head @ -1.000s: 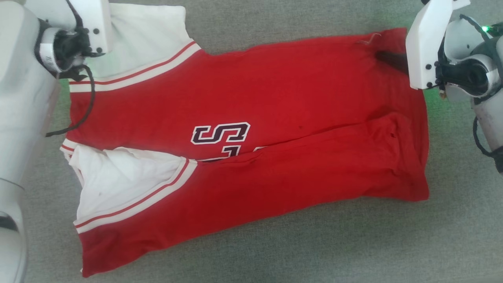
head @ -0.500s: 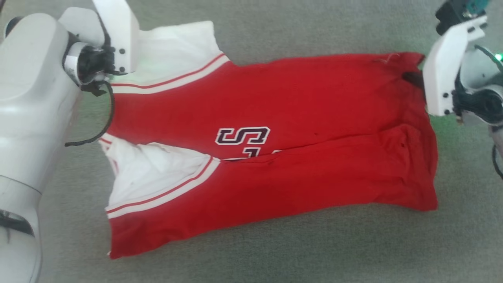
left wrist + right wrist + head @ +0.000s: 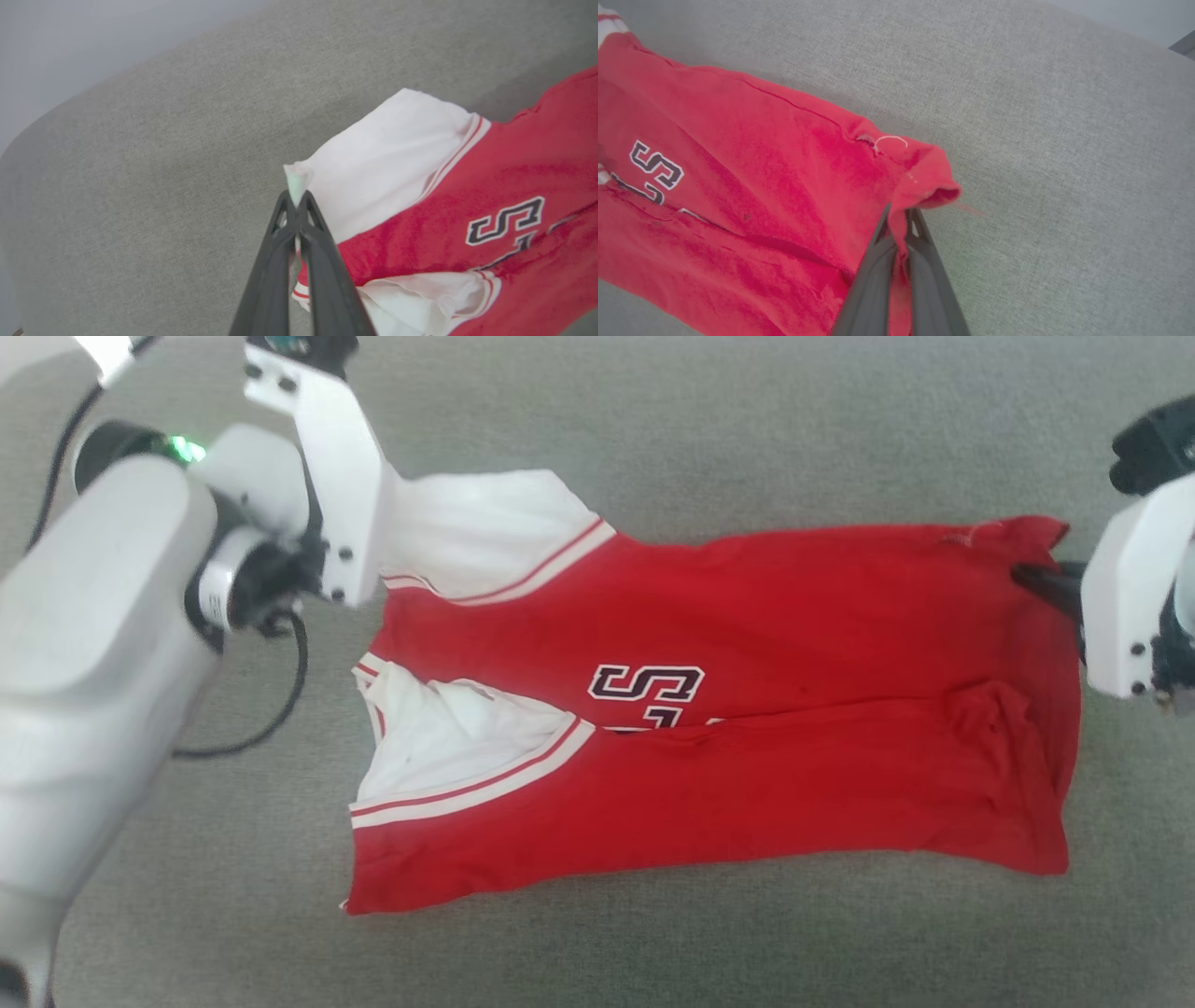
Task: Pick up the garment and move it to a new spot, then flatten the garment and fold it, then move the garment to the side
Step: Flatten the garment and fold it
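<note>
From the head we look steeply down on the whole shirt (image 3: 747,644) on grey cloth (image 3: 653,411), perhaps a covered worktop. Our wrist cameras sit close: one sights along the left end effector (image 3: 296,210) at the white sleeve (image 3: 383,154), the other along the right end effector (image 3: 903,217) at a red corner (image 3: 924,184). All three share the chest lettering (image 3: 644,683).

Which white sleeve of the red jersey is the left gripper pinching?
The far white sleeve, uppermost in the head view: the left gripper is shut on its corner. The near sleeve, folded inward, lies free.
</note>
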`<state>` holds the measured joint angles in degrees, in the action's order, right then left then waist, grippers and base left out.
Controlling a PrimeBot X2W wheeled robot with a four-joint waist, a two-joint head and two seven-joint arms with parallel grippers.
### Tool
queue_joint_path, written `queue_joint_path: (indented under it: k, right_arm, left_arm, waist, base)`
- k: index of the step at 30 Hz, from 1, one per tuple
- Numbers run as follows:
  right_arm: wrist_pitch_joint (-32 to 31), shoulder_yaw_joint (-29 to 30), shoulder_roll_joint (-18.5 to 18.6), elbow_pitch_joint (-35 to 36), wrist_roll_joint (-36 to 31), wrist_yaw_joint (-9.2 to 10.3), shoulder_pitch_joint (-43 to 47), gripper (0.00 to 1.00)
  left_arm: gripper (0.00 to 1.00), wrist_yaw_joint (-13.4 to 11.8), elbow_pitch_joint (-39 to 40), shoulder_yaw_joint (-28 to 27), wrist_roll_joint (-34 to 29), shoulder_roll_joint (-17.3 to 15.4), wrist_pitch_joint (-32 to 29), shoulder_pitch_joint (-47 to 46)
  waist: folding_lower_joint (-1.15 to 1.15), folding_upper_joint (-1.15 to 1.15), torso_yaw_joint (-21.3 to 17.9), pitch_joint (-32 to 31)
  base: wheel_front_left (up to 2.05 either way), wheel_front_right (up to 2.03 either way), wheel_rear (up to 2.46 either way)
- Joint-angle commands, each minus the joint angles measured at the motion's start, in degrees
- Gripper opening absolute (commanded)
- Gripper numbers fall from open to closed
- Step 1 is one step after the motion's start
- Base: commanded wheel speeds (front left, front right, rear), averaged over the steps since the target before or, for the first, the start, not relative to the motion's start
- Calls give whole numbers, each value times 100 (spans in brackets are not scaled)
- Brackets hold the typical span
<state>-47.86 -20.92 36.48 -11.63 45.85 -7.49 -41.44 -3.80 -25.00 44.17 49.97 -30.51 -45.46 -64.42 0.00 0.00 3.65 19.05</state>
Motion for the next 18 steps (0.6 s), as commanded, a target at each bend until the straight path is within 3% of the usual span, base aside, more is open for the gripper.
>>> queue_joint_path:
  k: [1, 11, 18]
  right_arm:
    - [-52, 86, 40, 126, 6, 1, 185, 0]
    - [-587, 1113, 69, 1158, -87, 1, 1685, 0]
    - [-764, 1639, -241, 1290, -278, 2, 2543, 0]
  left_arm:
    - [0, -114, 249, -2, 41, -95, -63, 181]
    - [0, -1192, 2948, 27, 119, -1052, -524, 1544]
    - [0, -1655, 3667, 127, 261, -1356, -502, 2486]
  waist:
    - [0, 0, 84, -98]
    - [0, 0, 189, -246]
    - [0, 0, 162, -248]
  base:
    - [0, 0, 0]
    - [0, 0, 0]
    - [0, 0, 0]
